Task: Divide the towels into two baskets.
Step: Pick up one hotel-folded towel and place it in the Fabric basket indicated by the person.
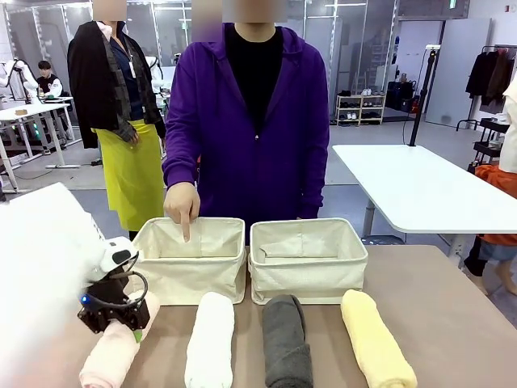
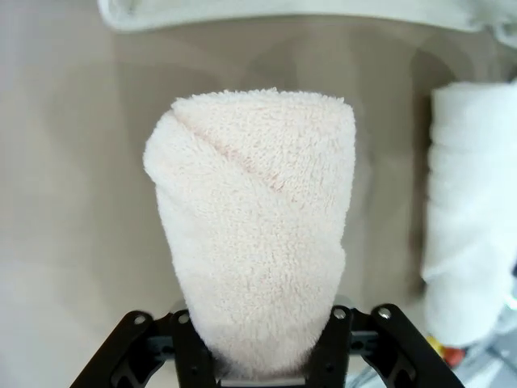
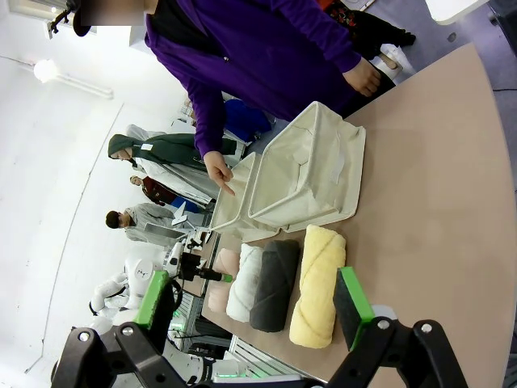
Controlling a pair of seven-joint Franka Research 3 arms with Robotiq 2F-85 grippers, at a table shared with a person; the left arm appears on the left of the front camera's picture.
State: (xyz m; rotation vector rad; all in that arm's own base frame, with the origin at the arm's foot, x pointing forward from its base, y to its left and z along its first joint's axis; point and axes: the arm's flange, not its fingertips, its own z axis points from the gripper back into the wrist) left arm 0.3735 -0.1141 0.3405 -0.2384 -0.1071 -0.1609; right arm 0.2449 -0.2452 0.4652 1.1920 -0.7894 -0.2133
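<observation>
Cream canvas baskets (image 1: 303, 225) sit empty; your left fingers (image 1: 117, 322) pinch the pale peach terry roll (image 2: 258, 234) at seven o'clock, while your right fingers (image 3: 250, 279) gape bare.

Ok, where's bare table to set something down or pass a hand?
Free: the tabletop right of the yellow towel and beside the right basket. Crowded: slim gaps between white towel, grey towel and left basket; left claw around peach towel.

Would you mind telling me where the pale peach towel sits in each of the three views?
Front view: the pale peach towel lies at bottom left, leftmost of the row.
Left wrist view: the towel is in the centre, running up from the bottom edge.
Right wrist view: the towel is lower left of centre, at the row's far end.
Shared landmark: the white towel right beside it.
</observation>
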